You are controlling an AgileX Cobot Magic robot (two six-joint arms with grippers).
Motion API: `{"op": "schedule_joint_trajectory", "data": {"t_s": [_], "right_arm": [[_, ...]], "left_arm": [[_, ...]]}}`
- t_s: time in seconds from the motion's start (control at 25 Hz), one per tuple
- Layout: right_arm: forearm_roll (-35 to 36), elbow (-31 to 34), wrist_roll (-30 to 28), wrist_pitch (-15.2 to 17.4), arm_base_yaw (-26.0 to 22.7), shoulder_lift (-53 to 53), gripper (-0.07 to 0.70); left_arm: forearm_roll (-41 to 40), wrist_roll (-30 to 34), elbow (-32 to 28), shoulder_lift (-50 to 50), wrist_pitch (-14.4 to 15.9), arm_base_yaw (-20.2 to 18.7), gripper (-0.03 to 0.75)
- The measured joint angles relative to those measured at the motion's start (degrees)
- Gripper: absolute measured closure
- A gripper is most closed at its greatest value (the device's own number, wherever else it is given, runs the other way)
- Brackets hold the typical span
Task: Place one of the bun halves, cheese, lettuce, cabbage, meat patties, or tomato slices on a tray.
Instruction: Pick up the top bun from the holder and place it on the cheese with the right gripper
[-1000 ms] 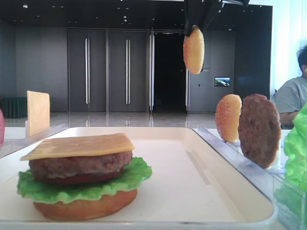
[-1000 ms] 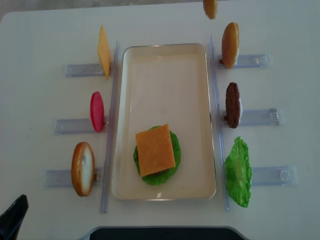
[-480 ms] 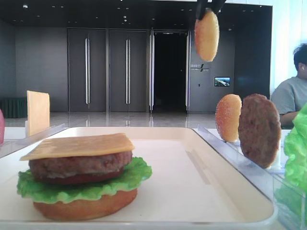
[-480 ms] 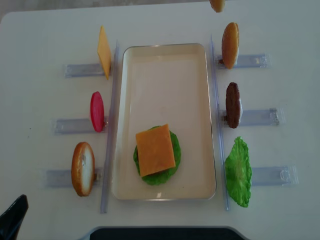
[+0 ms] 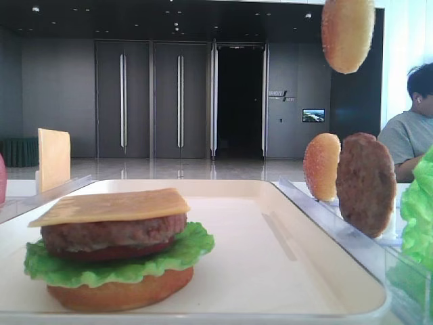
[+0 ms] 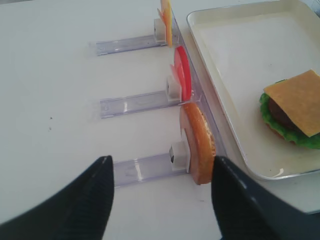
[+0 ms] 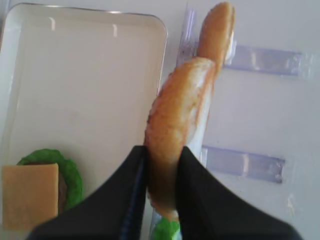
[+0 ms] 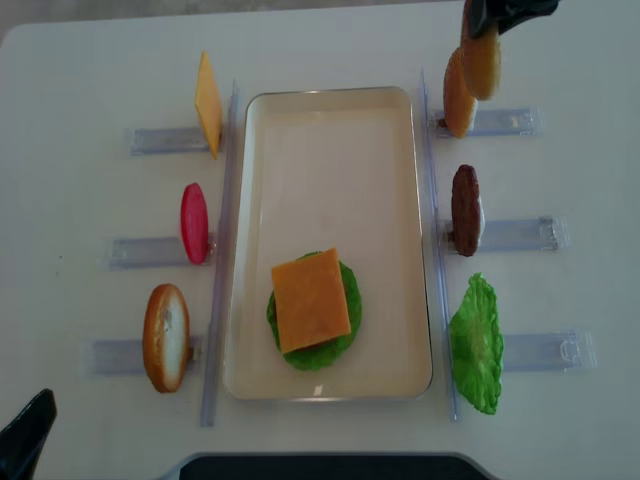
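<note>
Carrying a bun half (image 7: 180, 120) clenched edge-on, the right hand (image 7: 162, 172) hangs beyond the tray (image 8: 330, 120)'s far right corner; next, swing it further right, away from the tray.

right tool (image 8: 492, 14) pinching bun half (image 8: 481, 60) (upright)

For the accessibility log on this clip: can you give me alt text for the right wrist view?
The right gripper, its dark jaws shut on a bun half held on edge, hangs beside the cream tray. In the tray's lower left corner of the view lies a cheese slice over lettuce; another bun stands in a clear rack behind.
</note>
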State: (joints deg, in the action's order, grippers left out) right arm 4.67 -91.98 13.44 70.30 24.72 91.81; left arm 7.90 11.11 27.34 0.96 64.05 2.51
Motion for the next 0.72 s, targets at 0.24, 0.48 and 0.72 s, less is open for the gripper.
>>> {"op": "schedule_joint_trajectory", "data": {"t_s": [0.24, 0.48, 0.72], "right_arm": [[0.1, 11.1, 0.6, 0.0, 0.0, -10.0, 0.475], [0.1, 20.8, 0.8, 0.0, 0.0, -19.7, 0.477], [1.8, 28.8, 1.8, 0.0, 0.0, -27.5, 0.484]], "left_arm": [[0.0, 0.0, 0.0, 0.0, 0.0, 0.0, 0.244], [0.0, 0.0, 0.0, 0.0, 0.0, 0.0, 0.244], [0.0, 0.0, 0.0, 0.0, 0.0, 0.0, 0.244]]}}
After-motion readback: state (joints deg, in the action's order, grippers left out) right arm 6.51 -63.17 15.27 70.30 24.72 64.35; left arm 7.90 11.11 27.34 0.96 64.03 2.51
